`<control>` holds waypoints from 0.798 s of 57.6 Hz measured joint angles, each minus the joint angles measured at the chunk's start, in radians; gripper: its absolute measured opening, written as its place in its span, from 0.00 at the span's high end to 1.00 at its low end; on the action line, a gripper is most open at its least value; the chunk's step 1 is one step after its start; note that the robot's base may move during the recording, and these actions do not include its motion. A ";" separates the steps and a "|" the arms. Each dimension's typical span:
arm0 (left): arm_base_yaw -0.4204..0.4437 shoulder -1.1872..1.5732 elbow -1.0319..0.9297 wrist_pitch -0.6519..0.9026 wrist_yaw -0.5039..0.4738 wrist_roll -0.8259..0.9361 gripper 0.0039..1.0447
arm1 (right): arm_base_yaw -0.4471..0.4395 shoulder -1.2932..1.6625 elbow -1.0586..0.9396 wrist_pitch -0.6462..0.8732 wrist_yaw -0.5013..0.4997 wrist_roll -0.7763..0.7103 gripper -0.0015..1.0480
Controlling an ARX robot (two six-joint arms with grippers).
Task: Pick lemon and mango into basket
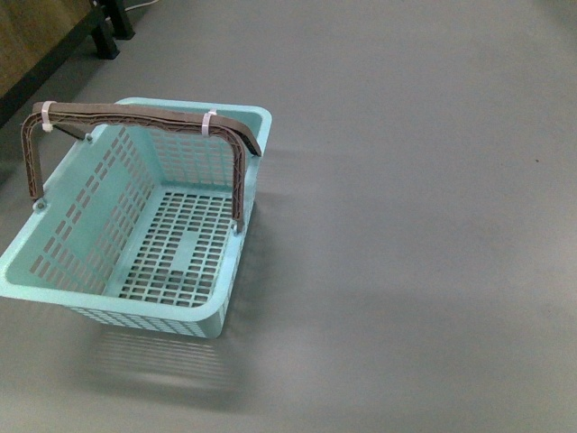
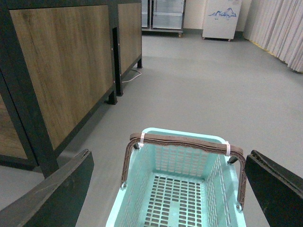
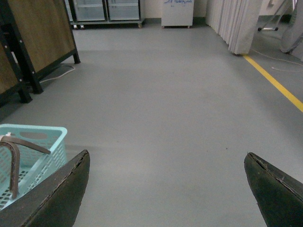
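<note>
Grey floor [image 1: 424,234], empty basket [image 1: 90,207] at left, likely light and stiff, liftable by handles [image 1: 135,115]; left gripper [image 2: 170,153], right gripper [image 3: 166,155] agape, unladen.

The basket [image 1: 86,216] sits on the floor [image 1: 406,225] at my ten o'clock, its two handles [image 1: 135,115] raised together above it. Behind it, toward eleven, stands a cabinet [image 2: 61,71] with a cable [image 2: 132,73] at its foot. Glass-door coolers [image 3: 106,9] stand far off at twelve, and curtains [image 3: 236,23] and a floor line [image 3: 274,82] lie toward two.
</note>
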 joint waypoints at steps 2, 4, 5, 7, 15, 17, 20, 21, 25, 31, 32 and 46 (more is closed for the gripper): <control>0.000 0.000 0.000 0.000 0.000 0.000 0.06 | 0.000 0.000 0.000 0.000 0.000 0.000 0.08; 0.000 0.000 0.000 0.000 0.000 0.000 0.06 | 0.000 0.000 0.000 0.000 0.000 0.000 0.08; 0.000 0.000 0.000 0.000 0.000 0.000 0.06 | 0.000 0.000 0.000 0.000 0.000 0.000 0.08; 0.000 0.000 0.000 0.000 0.000 0.000 0.06 | 0.000 0.000 0.000 0.000 0.000 0.000 0.08; 0.000 0.000 0.000 0.000 0.000 0.000 0.06 | 0.000 0.000 0.000 0.000 0.000 0.000 0.08; 0.000 0.000 0.000 0.000 0.000 0.000 0.06 | 0.000 0.000 0.000 0.000 0.000 0.000 0.08; 0.000 0.000 0.000 0.000 0.000 0.000 0.06 | 0.000 0.000 0.000 0.000 0.000 0.000 0.08; 0.000 0.000 0.000 0.000 0.000 0.000 0.06 | 0.000 0.000 0.000 0.000 0.000 0.000 0.08; 0.000 0.000 0.000 0.000 -0.001 0.000 0.06 | 0.000 0.000 0.000 0.000 0.000 0.000 0.08; -0.077 0.224 0.124 -0.256 -0.270 -0.247 0.06 | 0.000 0.000 0.000 0.000 0.000 0.000 0.08; -0.077 0.279 0.137 -0.260 -0.275 -0.302 0.06 | 0.000 0.000 0.000 0.000 0.000 0.000 0.08; -0.041 0.819 0.246 0.124 -0.105 -0.779 0.06 | 0.000 0.000 0.000 0.000 0.000 0.000 0.08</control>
